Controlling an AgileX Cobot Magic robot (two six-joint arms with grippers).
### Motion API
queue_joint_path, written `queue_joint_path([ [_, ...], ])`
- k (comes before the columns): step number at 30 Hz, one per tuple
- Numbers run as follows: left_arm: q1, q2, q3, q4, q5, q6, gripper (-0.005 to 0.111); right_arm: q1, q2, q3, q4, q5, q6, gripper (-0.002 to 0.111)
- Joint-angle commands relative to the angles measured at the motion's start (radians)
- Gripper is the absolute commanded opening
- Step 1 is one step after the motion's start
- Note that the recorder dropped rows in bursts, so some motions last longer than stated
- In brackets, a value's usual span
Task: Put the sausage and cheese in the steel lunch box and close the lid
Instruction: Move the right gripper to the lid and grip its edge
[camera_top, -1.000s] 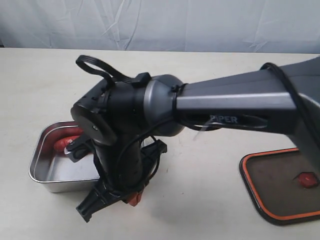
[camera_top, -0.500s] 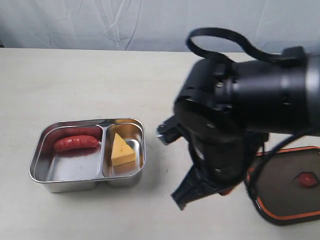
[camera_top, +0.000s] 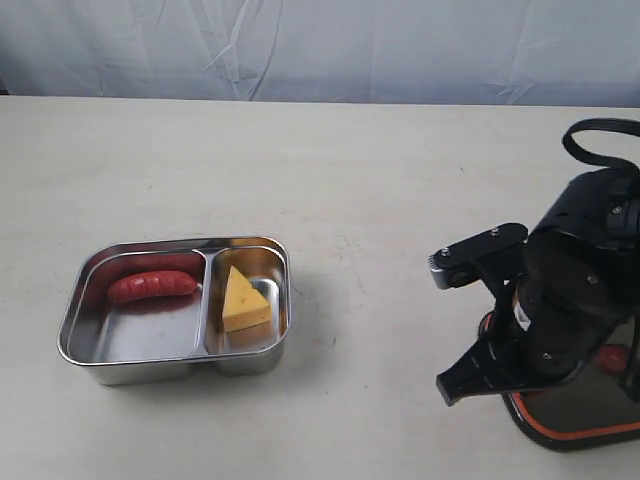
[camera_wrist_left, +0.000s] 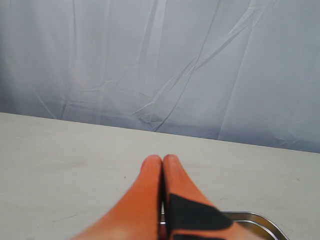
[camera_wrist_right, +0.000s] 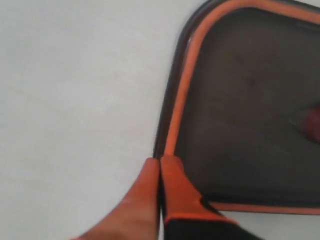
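Observation:
The steel lunch box (camera_top: 150, 372) sits on the table at the left, uncovered. The red sausage (camera_top: 152, 285) lies in its larger left compartment and the yellow cheese (camera_top: 243, 300) in the smaller right one. The dark lid (camera_top: 590, 412) with its orange rim lies flat at the right edge, partly under my right arm (camera_top: 570, 290). In the right wrist view my right gripper (camera_wrist_right: 160, 160) is shut, its tips over the edge of the lid (camera_wrist_right: 250, 110) near a corner, nothing between them. My left gripper (camera_wrist_left: 162, 159) is shut and empty, in front of the lunch box (camera_wrist_left: 255, 220).
A pale cloth backdrop (camera_top: 320, 45) hangs behind the beige table (camera_top: 380, 200). A black cable loop (camera_top: 600, 130) sticks up from the right arm. The lid's red valve (camera_wrist_right: 312, 122) shows blurred at the frame edge.
My right arm has swung from over the lunch box to the right and now hangs over the lid. The box, sausage and cheese have come into full view.

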Motion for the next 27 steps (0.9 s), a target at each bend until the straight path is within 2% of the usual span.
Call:
queue_joint_path([
  [1,0.001,-0.005,0.003,0.003,-0.007,0.003,0.0,-0.092,0.014,0.019,0.057,-0.089,-0.007,-0.001],
  [8,0.001,-0.005,0.003,0.003,-0.007,0.003,0.0,-0.106,0.016,0.019,0.094,-0.211,-0.032,-0.001],
  [16,0.001,-0.005,0.003,0.003,-0.007,0.003,0.0,-0.106,0.051,0.019,0.053,-0.211,0.053,0.0],
  [17,0.001,-0.005,0.003,0.003,-0.007,0.003,0.0,-0.106,0.054,0.019,0.047,-0.214,0.064,0.002],
  [19,0.001,-0.005,0.003,0.003,-0.007,0.003,0.0,-0.106,0.063,0.019,0.033,-0.217,0.089,0.013],
  [24,0.001,-0.005,0.003,0.003,-0.007,0.003,0.0,-0.106,0.067,0.019,0.012,-0.206,0.146,0.059],
  [25,0.001,-0.005,0.003,0.003,-0.007,0.003,0.0,-0.106,0.068,0.019,0.01,-0.2,0.153,0.059],
  [27,0.001,-0.005,0.003,0.003,-0.007,0.003,0.0,-0.106,0.068,0.021,-0.026,-0.19,0.156,0.05],
])
